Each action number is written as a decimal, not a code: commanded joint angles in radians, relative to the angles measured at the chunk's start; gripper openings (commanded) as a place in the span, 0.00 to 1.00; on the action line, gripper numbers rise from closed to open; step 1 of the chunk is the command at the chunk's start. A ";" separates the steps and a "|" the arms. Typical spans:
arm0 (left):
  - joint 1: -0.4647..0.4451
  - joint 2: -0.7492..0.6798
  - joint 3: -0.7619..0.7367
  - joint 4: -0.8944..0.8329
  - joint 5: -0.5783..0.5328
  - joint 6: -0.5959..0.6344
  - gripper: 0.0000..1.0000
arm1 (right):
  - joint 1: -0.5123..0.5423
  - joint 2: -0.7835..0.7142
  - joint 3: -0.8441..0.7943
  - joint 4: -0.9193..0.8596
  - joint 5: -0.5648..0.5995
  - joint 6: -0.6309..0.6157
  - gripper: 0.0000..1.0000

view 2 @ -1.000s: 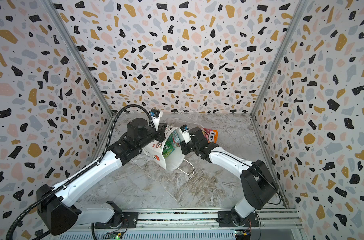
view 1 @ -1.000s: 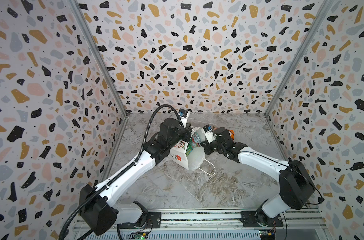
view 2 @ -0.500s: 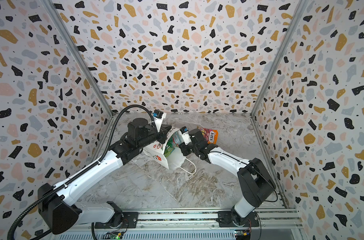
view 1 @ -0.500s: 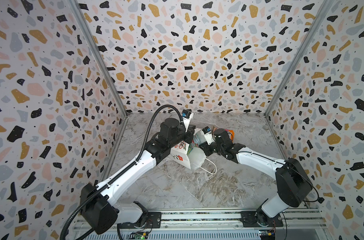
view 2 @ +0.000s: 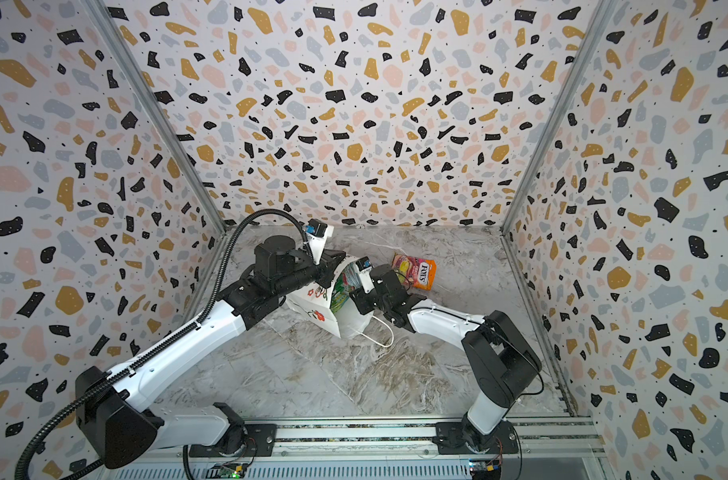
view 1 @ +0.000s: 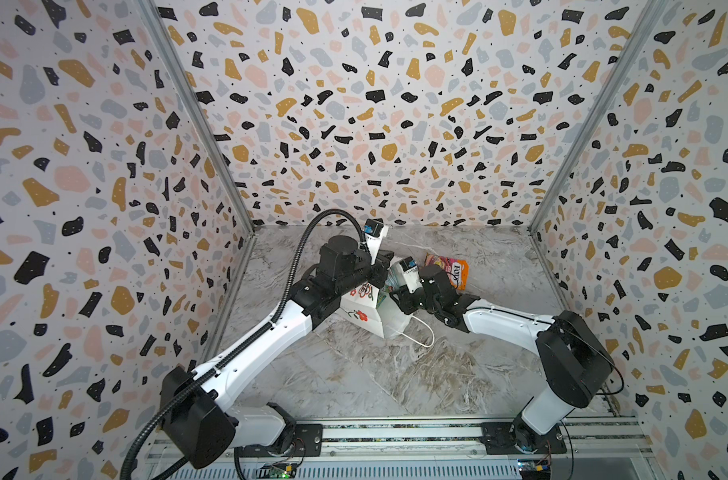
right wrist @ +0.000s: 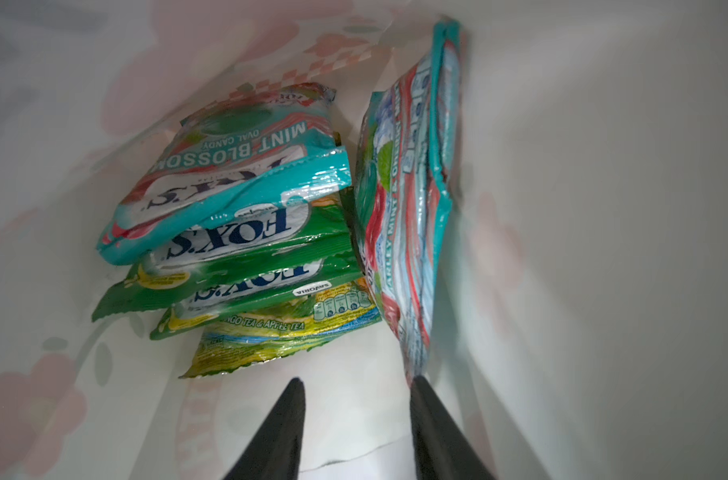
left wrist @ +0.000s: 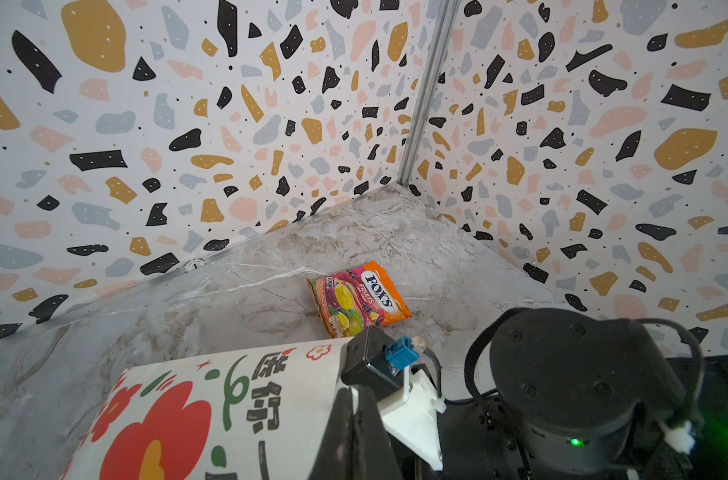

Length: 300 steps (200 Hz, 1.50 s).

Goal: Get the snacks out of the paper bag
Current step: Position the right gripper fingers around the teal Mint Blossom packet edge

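The white paper bag (view 1: pixel 364 318) (view 2: pixel 312 309) (left wrist: pixel 212 399) with red flowers lies tilted on the table. My left gripper (left wrist: pixel 351 388) is shut on its rim. My right gripper (right wrist: pixel 359 380) is open inside the bag, nothing between its fingers. One fingertip (right wrist: pixel 421 384) is at the corner of a teal snack packet (right wrist: pixel 408 208) standing on edge. Beside it lies a stack: a teal packet (right wrist: pixel 229 183) on top, green ones (right wrist: pixel 245 249) below, a yellow-green one (right wrist: pixel 279 336) nearest. An orange-pink packet (view 1: pixel 447 268) (view 2: pixel 416 270) (left wrist: pixel 358 297) lies flat on the table behind the bag.
The marble tabletop (view 1: pixel 395 374) is boxed in by terrazzo-patterned walls (view 1: pixel 374 124) on three sides. A white cord handle (view 1: pixel 422 332) of the bag trails on the table toward the front. The arms' base rail (view 1: pixel 395 436) runs along the front edge.
My right gripper has gone from shut to open and has moved a little further into the bag's mouth. The left gripper has kept its hold on the rim.
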<state>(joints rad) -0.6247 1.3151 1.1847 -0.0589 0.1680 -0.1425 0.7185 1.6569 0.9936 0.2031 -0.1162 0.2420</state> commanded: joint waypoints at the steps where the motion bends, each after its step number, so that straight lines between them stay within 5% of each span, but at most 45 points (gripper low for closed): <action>1: -0.003 -0.010 0.012 0.070 0.014 -0.012 0.00 | 0.012 0.016 0.003 0.050 0.059 0.011 0.48; 67: -0.004 -0.011 0.012 0.070 0.033 -0.009 0.00 | 0.018 0.096 0.021 0.137 0.190 0.040 0.55; 117: -0.003 -0.014 0.013 0.070 0.044 -0.006 0.00 | 0.016 0.199 0.100 0.166 0.166 0.024 0.54; 137: -0.004 -0.016 0.012 0.069 0.044 -0.002 0.00 | 0.014 0.236 0.128 0.179 0.165 0.020 0.44; 169: -0.003 -0.020 0.010 0.067 0.022 0.002 0.00 | 0.005 0.248 0.154 0.170 0.125 0.013 0.00; 247: -0.003 -0.002 0.022 0.026 -0.157 -0.003 0.00 | -0.005 0.050 0.023 0.102 0.049 -0.006 0.00; 300: -0.003 0.015 0.027 0.021 -0.156 -0.010 0.00 | -0.022 -0.058 -0.040 0.091 0.012 -0.019 0.00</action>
<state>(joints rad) -0.6247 1.3231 1.1847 -0.0608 0.0219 -0.1463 0.7052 1.6329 0.9726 0.3141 -0.0757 0.2375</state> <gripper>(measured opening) 0.047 0.050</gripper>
